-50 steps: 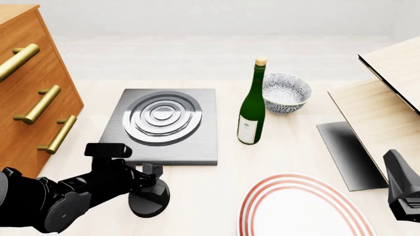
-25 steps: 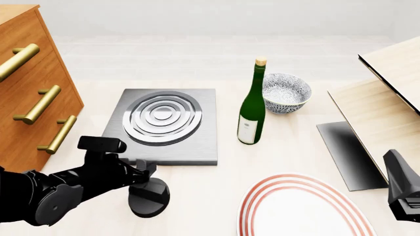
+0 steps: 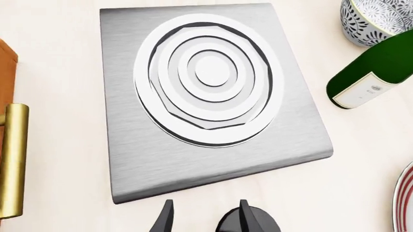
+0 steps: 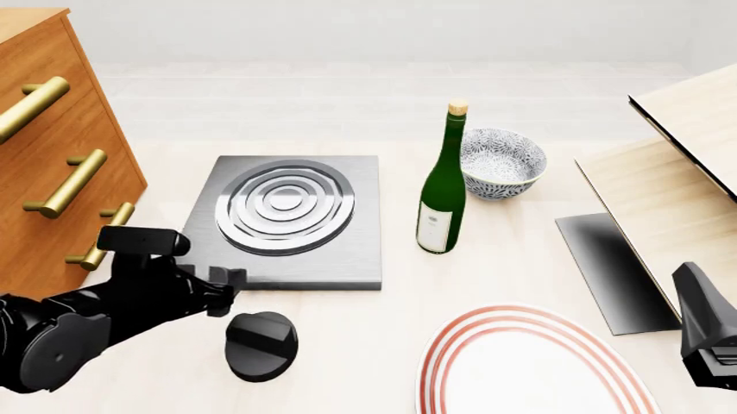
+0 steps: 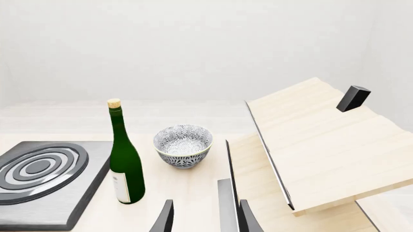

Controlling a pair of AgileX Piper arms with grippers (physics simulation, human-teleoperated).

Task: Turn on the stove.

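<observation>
The stove [image 4: 288,220] is a flat square dark-grey slab with concentric silver burner rings; it fills the left wrist view [image 3: 206,96]. Its separate black oval ridged knob [image 4: 261,345] lies on the table in front of the slab, and its edge shows in the left wrist view [image 3: 264,226]. My left gripper [image 4: 226,285] is open and empty, just left of and above the knob, at the slab's near left corner [image 3: 203,220]. My right gripper [image 5: 205,217] is open and empty; its body [image 4: 705,332] sits at the far right edge.
A green wine bottle [image 4: 441,194] stands right of the stove, with a patterned bowl [image 4: 502,162] behind it. A red-ringed white plate [image 4: 530,366] lies front centre. A wooden dresser [image 4: 58,147] with brass handles is at the left. Tilted wooden boards [image 4: 668,190] and a dark panel [image 4: 610,267] are at the right.
My left gripper has drawn back to the left, off the knob, which now lies uncovered. The right arm has not moved.
</observation>
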